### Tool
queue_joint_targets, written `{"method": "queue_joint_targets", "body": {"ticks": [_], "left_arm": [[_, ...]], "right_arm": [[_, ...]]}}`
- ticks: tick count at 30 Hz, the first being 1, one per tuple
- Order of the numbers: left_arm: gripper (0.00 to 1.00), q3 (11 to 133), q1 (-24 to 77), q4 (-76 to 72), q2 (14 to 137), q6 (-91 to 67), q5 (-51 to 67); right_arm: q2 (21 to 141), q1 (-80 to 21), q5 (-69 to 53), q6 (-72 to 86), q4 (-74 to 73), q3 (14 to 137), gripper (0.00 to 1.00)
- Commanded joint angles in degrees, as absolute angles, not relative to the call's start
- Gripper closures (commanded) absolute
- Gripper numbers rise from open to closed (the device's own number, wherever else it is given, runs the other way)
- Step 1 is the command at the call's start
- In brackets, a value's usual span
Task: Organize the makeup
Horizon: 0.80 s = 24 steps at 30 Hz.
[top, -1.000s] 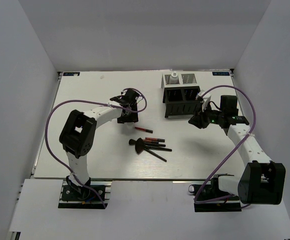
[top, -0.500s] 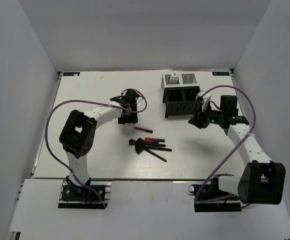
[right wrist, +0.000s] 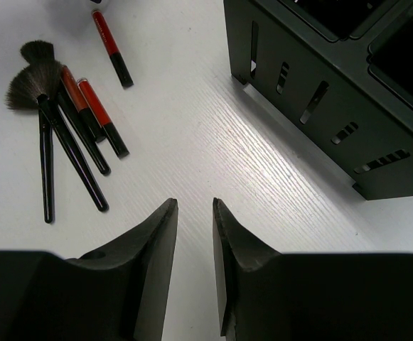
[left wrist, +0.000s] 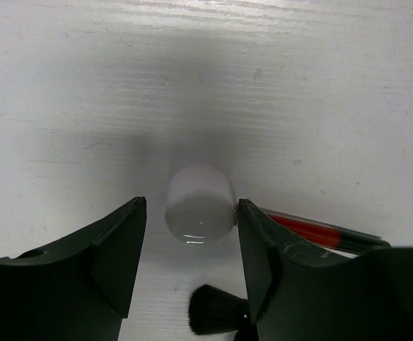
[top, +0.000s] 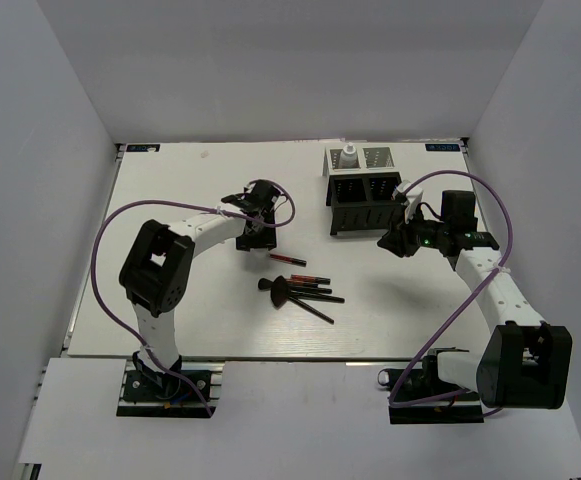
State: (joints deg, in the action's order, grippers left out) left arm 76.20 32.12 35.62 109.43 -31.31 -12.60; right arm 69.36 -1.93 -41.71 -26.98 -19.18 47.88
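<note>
A tiny white jar stands on the table between the fingers of my left gripper. The right finger touches its side and the left finger stands apart, so the jaws are open around it. Just beyond lie a red pencil and a black brush. From above, the left gripper is left of the pile of pencils and brushes. My right gripper hovers with a narrow gap, holding nothing. Red pencils and black brushes lie to its far left. A white-capped bottle stands in the box.
The black mesh compartment box stands at the back centre-right, and its slotted wall is close ahead of the right gripper. White walls enclose the table on three sides.
The left gripper has closed slightly around the white jar. The right arm has not moved.
</note>
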Motion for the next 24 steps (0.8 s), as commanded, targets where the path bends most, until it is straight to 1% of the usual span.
{"method": "queue_joint_targets", "body": {"ticks": [1, 4, 9, 12, 13, 15, 16, 20, 23, 24], "left_arm": [[0.36, 75.4, 32.4, 36.1, 108.2, -31.3, -11.8], [0.40, 75.2, 33.0, 35.6, 108.2, -31.3, -11.6], [0.51, 75.9, 33.0, 35.6, 108.7, -31.2, -10.8], [0.67, 76.5, 33.0, 35.7, 108.3, -31.1, -10.4], [0.77, 76.7, 33.0, 36.2, 107.5, -31.0, -10.2], [0.84, 78.0, 33.0, 36.9, 105.7, -30.9, -9.0], [0.90, 78.5, 33.0, 37.4, 104.6, -30.8, -8.4], [0.93, 79.7, 33.5, 34.2, 93.7, -29.7, -2.0], [0.95, 80.4, 33.5, 28.8, 89.9, -29.1, 3.2], [0.97, 82.9, 33.5, 28.1, 90.0, -29.2, 4.0]], "right_arm": [[69.3, -1.8, -41.9, -26.4, -17.4, 48.8, 0.67], [69.3, -1.8, -41.8, -26.4, -17.4, 48.8, 0.68], [69.3, -1.7, -41.8, -26.5, -17.4, 48.9, 0.68], [69.4, -1.8, -41.8, -26.5, -17.5, 49.0, 0.68], [69.4, -1.8, -41.7, -26.5, -17.4, 49.0, 0.68], [69.3, -1.7, -41.7, -26.7, -17.6, 49.0, 0.68], [69.3, -1.8, -41.7, -26.9, -17.8, 49.0, 0.68], [69.1, -1.7, -41.7, -27.0, -18.2, 49.0, 0.68], [69.2, -1.7, -41.9, -26.6, -18.3, 49.2, 0.70], [69.3, -1.7, -42.0, -26.5, -18.2, 49.4, 0.70]]}}
